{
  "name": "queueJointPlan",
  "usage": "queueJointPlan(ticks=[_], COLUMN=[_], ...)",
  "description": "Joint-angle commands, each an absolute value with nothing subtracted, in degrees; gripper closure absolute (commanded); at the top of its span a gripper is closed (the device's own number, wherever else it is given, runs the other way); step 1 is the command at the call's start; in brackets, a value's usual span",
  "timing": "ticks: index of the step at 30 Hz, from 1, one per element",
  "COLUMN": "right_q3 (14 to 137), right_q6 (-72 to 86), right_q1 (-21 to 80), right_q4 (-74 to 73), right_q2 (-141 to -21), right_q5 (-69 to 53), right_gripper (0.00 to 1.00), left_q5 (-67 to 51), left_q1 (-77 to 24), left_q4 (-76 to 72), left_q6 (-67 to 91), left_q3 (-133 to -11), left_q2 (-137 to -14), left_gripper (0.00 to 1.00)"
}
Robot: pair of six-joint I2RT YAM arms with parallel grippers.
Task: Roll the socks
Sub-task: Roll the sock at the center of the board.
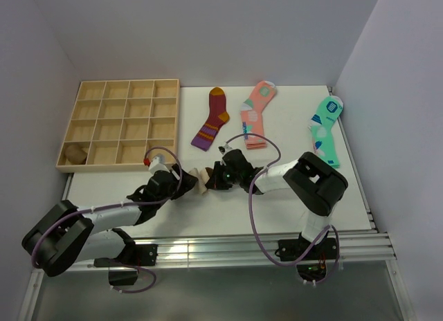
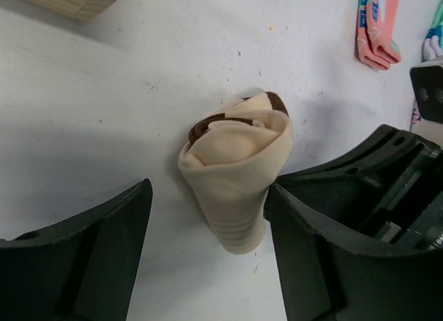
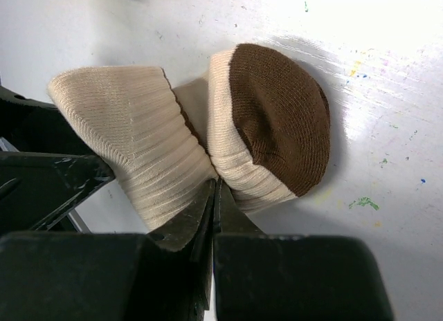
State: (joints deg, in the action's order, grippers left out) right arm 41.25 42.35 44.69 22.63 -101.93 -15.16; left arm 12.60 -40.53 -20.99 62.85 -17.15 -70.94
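Observation:
A beige sock with a dark brown toe (image 1: 202,179) lies rolled into a bundle on the white table between the two grippers. In the left wrist view the roll (image 2: 239,169) sits between my left gripper's (image 2: 208,196) open jaws, close against the right finger (image 2: 325,231) and apart from the left one. My right gripper (image 3: 214,186) is shut, its tips pressed into the crease between the ribbed beige cuff (image 3: 131,141) and the brown toe (image 3: 280,113); no fabric shows between the jaws. A brownish bundle (image 1: 75,153) rests in the tray's near-left compartment.
A wooden compartment tray (image 1: 124,124) stands at the back left. Along the back lie a maroon striped sock (image 1: 213,119), a pink patterned sock (image 1: 255,113) and a mint-green sock (image 1: 325,131). White walls close in the table on three sides.

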Motion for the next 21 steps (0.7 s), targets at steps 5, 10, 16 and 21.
queueJointPlan(ticks=[5, 10, 16, 21], right_q3=[40.2, 40.2, 40.2, 40.4], right_q6=[40.1, 40.2, 40.1, 39.7], right_q1=[44.5, 44.5, 44.5, 44.5], right_q4=[13.5, 13.5, 13.7, 14.2], right_q2=[-105.9, -105.9, -106.1, -106.5], right_q5=[-12.7, -12.9, -13.1, -14.0], right_gripper=[1.0, 1.0, 1.0, 1.0], left_q5=[9.4, 6.9, 5.6, 4.2], left_q1=[-39.0, -37.8, -37.4, -37.4], left_q4=[-31.0, -35.8, -37.9, -40.9], left_q6=[61.3, 62.5, 62.7, 63.2], left_q3=[-13.8, -13.0, -14.2, -14.4], left_q2=[-69.5, -73.8, -79.2, -82.4], left_gripper=[0.27, 0.28, 0.4, 0.44])
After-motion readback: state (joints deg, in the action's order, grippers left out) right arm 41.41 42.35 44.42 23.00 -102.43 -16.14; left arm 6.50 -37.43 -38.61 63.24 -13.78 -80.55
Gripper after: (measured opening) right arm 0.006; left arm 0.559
